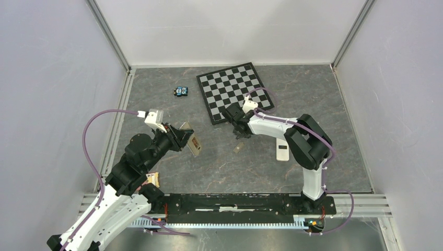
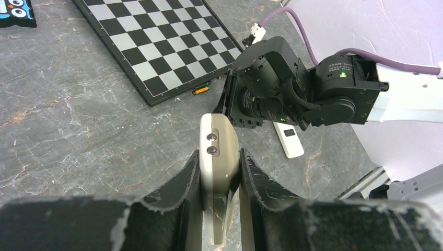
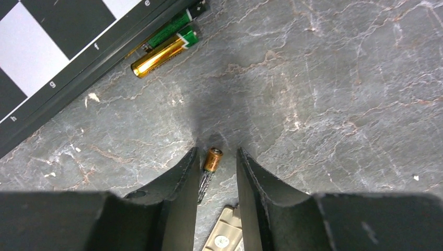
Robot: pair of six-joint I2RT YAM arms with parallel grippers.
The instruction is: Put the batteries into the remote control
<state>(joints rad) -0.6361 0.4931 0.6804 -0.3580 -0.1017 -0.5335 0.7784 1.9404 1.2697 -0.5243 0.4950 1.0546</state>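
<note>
My left gripper [image 1: 184,138] is shut on the remote control [image 1: 194,142] and holds it edge-on above the table; in the left wrist view the gripper [image 2: 219,153] clamps its white and tan body [image 2: 220,138]. My right gripper [image 1: 240,134] hangs low over the table near the chessboard corner. In the right wrist view the gripper [image 3: 217,150] stands slightly open astride a small battery [image 3: 212,159] with a gold end and dark body, close to one finger, with a gap to the other. Two more gold and green batteries [image 3: 163,52] lie against the chessboard edge.
A chessboard [image 1: 235,91] lies at the back centre. A small tan cover piece [image 1: 238,148] lies just near of the right gripper, also in the right wrist view [image 3: 225,236]. A white slab [image 1: 282,151] with a small dark window lies to the right. A blue packet [image 1: 181,91] lies at the back left.
</note>
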